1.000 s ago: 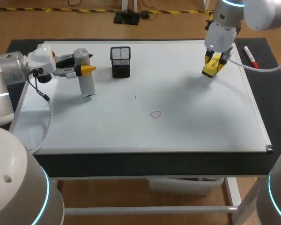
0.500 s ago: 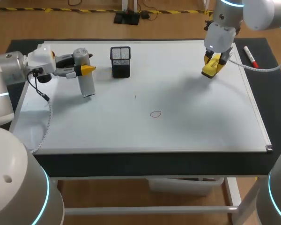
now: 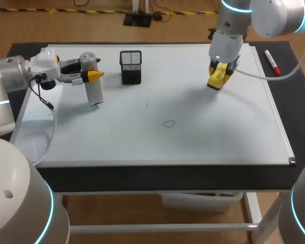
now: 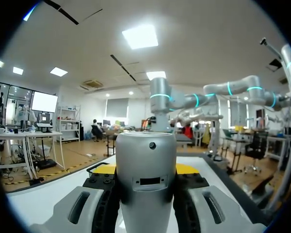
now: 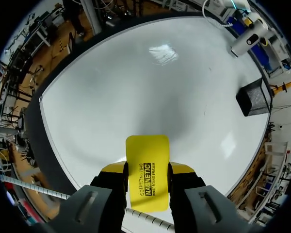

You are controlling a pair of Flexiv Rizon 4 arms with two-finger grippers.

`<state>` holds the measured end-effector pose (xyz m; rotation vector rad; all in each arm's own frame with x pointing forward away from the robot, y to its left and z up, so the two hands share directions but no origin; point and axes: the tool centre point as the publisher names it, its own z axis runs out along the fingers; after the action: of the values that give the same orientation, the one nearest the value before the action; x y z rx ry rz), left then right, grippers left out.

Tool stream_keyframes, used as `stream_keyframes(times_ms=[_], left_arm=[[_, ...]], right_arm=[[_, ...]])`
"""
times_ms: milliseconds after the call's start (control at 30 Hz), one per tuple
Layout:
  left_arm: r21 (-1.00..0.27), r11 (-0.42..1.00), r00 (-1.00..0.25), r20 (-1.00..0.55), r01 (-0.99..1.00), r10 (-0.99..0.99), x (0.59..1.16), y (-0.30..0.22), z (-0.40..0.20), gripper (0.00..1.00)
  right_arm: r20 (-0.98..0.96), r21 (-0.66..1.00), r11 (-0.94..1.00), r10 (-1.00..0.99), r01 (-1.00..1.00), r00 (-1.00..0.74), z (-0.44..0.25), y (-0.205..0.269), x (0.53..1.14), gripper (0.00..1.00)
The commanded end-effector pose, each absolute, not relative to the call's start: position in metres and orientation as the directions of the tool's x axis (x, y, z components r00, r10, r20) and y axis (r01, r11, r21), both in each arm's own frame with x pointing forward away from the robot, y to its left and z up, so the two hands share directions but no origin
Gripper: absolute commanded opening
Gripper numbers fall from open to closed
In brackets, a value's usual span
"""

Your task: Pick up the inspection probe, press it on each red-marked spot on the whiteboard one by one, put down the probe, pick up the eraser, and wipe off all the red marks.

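— The eraser (image 3: 217,77) was the thing to watch. The right gripper (image 5: 147,168) had it clenched from both sides, over the far right part of the whiteboard (image 3: 208,137). It hung clear of the board.

— And the probe?

— The probe (image 3: 94,89) was upright at the far left, and the left gripper (image 3: 91,75) was grasping it. Its lower end hung above the board.

— So which step was that?

— The wipe, I'd say. I saw only one red mark (image 3: 168,123), a small ring near the middle, toward the near edge. The next move called for carrying the eraser over to it, setting it flat and rubbing.

— Anything in the way?

— No, just bare board between them. The mesh cup (image 3: 130,66) sat just beside the probe, both well apart from that path. A marker (image 3: 272,61) lay off the board past its right edge. The near rim wasn't far behind the mark, so I'd have kept the strokes short.
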<state>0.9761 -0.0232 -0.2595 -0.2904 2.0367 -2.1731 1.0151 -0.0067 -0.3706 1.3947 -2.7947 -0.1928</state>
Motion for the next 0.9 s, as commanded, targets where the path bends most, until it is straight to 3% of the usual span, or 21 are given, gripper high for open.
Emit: stream_keyframes(times_ms=[33, 900], left_arm=[[-0.997, -0.068, -0.970, 0.039, -0.023, -0.239, 0.976, -0.023, -0.259, 0.00], [-0.997, -0.068, -0.970, 0.039, -0.023, -0.239, 0.976, -0.023, -0.259, 0.00]], right_arm=[[-0.056, 0.094, 0.572, -0.814, -0.815, -0.578, -0.366, 0.009, 0.997, 0.00], [-0.061, 0.138, 0.362, -0.926, -0.922, -0.373, -0.376, 0.146, 0.909, 0.00]])
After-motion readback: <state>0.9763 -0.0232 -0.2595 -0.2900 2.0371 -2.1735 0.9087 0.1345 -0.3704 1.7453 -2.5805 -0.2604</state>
